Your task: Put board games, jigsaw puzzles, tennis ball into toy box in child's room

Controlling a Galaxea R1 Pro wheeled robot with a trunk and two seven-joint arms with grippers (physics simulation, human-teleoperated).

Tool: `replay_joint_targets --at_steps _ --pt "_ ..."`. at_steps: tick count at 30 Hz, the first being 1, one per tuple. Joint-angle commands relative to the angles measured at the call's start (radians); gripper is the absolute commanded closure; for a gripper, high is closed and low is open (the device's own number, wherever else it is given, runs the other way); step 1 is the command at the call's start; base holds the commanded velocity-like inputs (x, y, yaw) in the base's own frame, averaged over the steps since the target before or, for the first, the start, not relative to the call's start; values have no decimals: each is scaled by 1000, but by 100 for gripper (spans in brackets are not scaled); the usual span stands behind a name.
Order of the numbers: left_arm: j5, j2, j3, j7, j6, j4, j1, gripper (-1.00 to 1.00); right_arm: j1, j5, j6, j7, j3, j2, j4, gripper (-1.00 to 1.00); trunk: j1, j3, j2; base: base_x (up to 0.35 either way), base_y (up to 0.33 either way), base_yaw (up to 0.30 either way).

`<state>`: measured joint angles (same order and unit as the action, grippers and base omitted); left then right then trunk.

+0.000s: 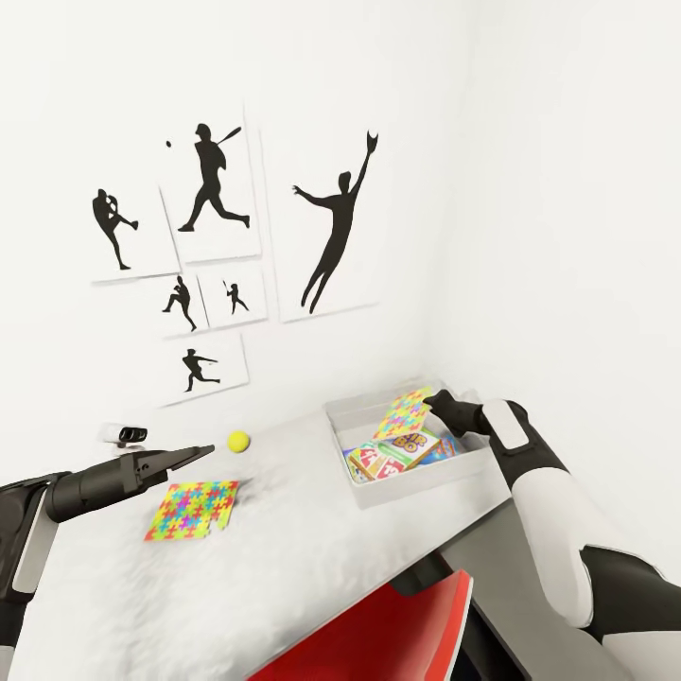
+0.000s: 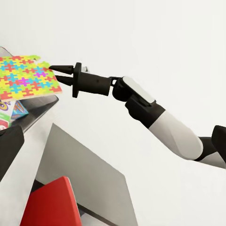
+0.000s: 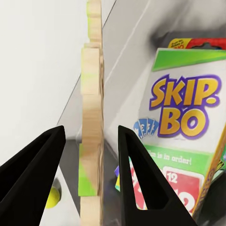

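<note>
**"SKIP-BO" readable in the toy box**

The right gripper (image 3: 89, 155) stands open astride one jigsaw puzzle (image 1: 405, 412), leaning edge-on in the toy box (image 1: 378, 488). One board game (image 3: 188, 127) reads "SKIP-BO" ("…in order!" beneath). A second puzzle (image 1: 192, 509) and one tennis ball (image 1: 238, 440) lie on the table (image 1: 312, 567); the left gripper (image 1: 203, 451) looks open, empty.

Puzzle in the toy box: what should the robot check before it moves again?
1. Right end effector let go of the leaning puzzle: ok, gaps on both sides.
2. Leaning puzzle inside the toy box: ok, standing tilted.
3. Skip-Bo game in the box: ok.
4. Second puzzle in the box: not ok, it lies on the table.
5. Tennis ball in the box: not ok, on the table.
</note>
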<state>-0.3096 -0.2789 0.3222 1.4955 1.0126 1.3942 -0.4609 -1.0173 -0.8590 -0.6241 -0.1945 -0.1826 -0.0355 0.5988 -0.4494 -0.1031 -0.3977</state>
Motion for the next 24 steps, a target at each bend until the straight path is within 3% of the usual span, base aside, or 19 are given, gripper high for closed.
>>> replay_joint_targets --at_steps 1,12,24 --pt "0 0 0 3 11 0 -1 -100 -1 -11 -3 -9 -2 0 1 100 -1 -2 -2 0 0 0" --pt "1 -1 1 2 11 0 -1 -100 0 -12 -4 18 -3 -1 4 100 -1 -2 -2 0 0 0" --pt "1 0 -1 -3 11 0 -1 -100 2 -11 -2 138 -1 -9 6 100 -1 -6 -2 0 0 0"
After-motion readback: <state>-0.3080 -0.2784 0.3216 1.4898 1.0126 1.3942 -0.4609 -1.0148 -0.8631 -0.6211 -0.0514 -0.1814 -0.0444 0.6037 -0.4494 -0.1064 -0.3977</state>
